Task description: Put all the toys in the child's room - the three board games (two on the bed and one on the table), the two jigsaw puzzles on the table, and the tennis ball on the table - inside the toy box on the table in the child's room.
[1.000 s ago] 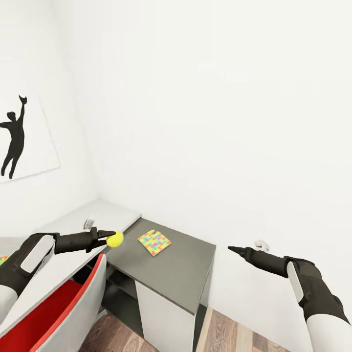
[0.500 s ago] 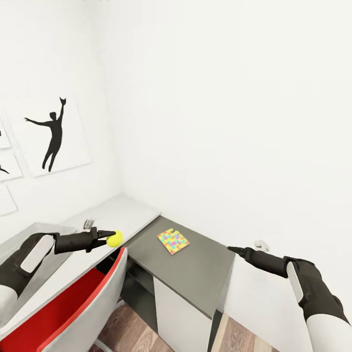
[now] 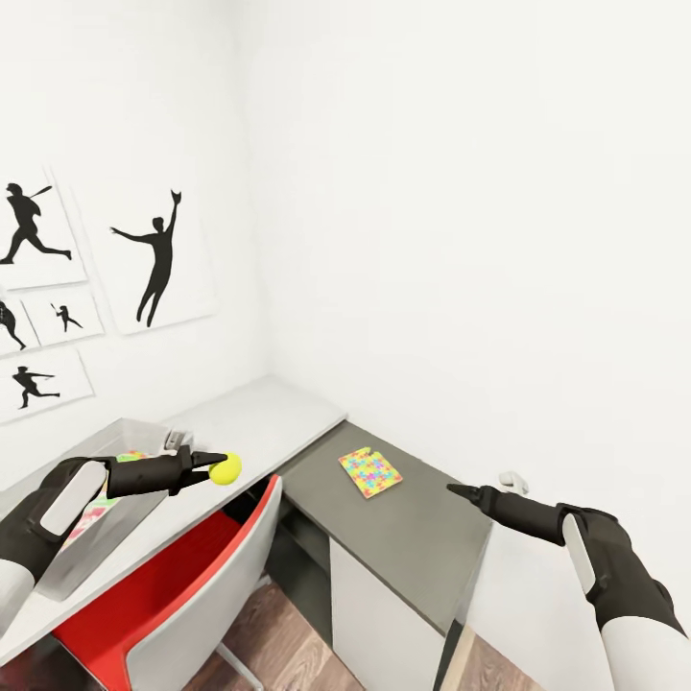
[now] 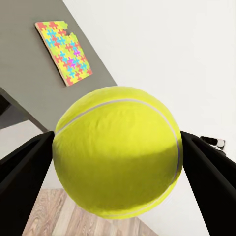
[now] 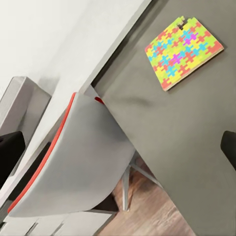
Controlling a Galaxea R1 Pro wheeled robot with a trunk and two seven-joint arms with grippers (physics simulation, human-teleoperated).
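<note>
My left gripper [image 3: 217, 464] is shut on the yellow-green tennis ball [image 3: 227, 468] and holds it in the air beside the pale table top [image 3: 259, 422], above the chair. In the left wrist view the tennis ball [image 4: 118, 152] sits between both dark fingers [image 4: 22, 169]. One jigsaw puzzle [image 3: 370, 472] lies flat on the table's lower dark grey section [image 3: 413, 537]. The light-grey toy box [image 3: 106, 537] stands on the table at the left, under my left forearm, with something colourful inside. My right gripper [image 3: 459, 492] hovers open past the dark section's edge. The right wrist view shows the jigsaw puzzle [image 5: 183, 51].
A red chair with a grey back [image 3: 192, 576] is pushed in at the table below the ball. Black baseball-player posters [image 3: 154, 254] hang on the white wall at the left. Brown wood-plank floor [image 3: 288, 643] shows beneath the table. The desk runs into the room's corner.
The head view has swung to the left, bringing more posters and the toy box into sight. Both arms keep the same pose in the view, the ball still held.
</note>
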